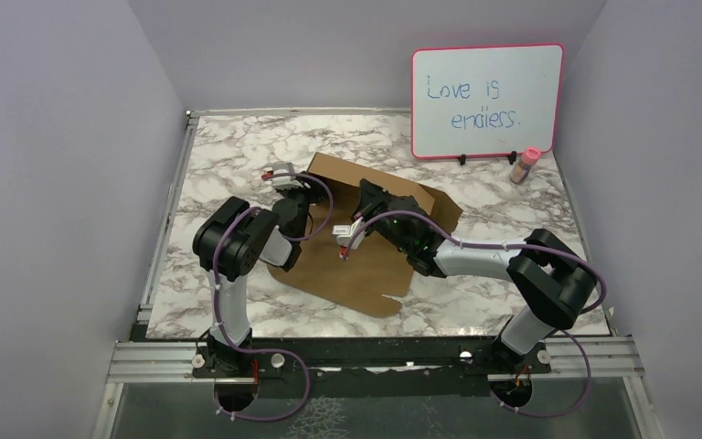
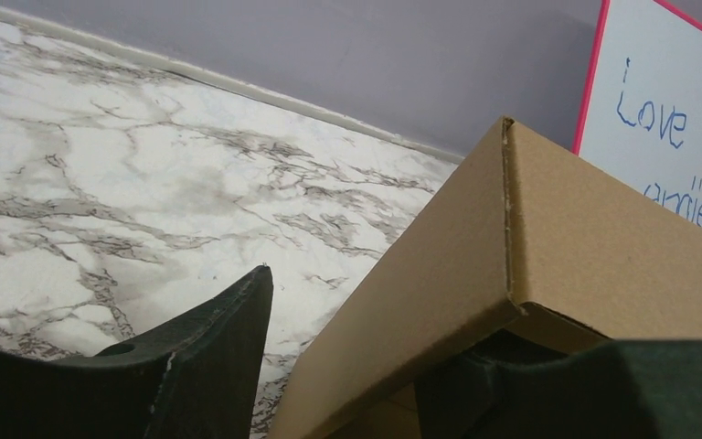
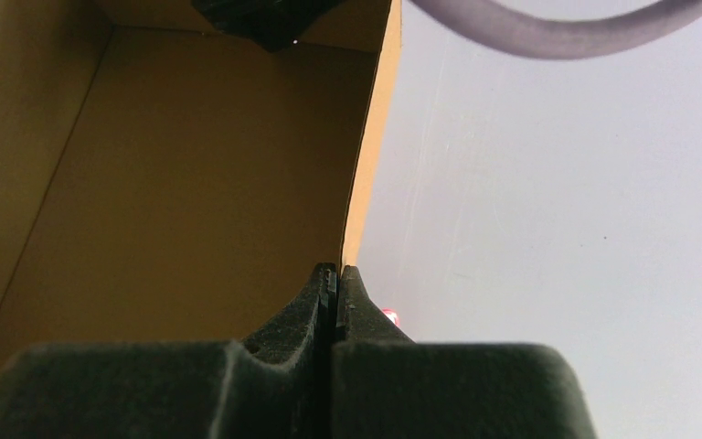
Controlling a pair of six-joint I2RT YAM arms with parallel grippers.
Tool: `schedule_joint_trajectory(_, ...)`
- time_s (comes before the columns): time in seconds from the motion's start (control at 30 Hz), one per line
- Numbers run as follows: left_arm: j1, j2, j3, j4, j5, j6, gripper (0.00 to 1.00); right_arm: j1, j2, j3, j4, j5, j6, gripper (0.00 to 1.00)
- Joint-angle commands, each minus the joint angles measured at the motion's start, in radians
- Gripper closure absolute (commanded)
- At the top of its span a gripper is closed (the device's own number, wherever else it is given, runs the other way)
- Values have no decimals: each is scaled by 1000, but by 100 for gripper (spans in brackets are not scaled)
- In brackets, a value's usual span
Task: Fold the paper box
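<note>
— Nearest the right wrist lens, the right gripper (image 3: 336, 274) had its black pads pressed together on the upright edge of a cardboard wall. What was it holding?

— A side wall of the paper box (image 1: 352, 270), as far as I could judge. The sheet between the pads was too thin to make out for certain. The box lay mid-table on the marble top (image 1: 238, 155), with its base flat toward the arms and its far walls standing.

— And the left gripper (image 1: 308, 187)?

— Its jaws were apart, straddling the box's far-left corner. One finger (image 2: 210, 357) was outside over the marble and the other was tucked under the folded wall. Neither was squeezing.

— Which step was that?

— Raising and squaring the walls, I'd say; the near panel lay flat. The next move called for steadying that corner while the pinched wall was turned along its crease, gently enough not to crush the cardboard.

— Anything beyond?

— A pink-framed whiteboard (image 1: 486, 101) and a small pink-capped bottle (image 1: 525, 165) stood at the back, close together.
</note>
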Motion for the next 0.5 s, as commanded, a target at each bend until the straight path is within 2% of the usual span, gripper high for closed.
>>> schedule_joint_trajectory(0.0, 12, 24, 38, 133, -37, 7, 49, 5, 17, -10, -132, -13, 26, 99)
schedule_joint_trajectory(0.33, 13, 11, 44, 71, -168, -1, 68, 4, 24, -11, -137, -13, 33, 99)
schedule_joint_trajectory(0.47, 13, -8, 35, 19, -263, -18, 75, 5, 24, -8, -140, -11, 35, 99)
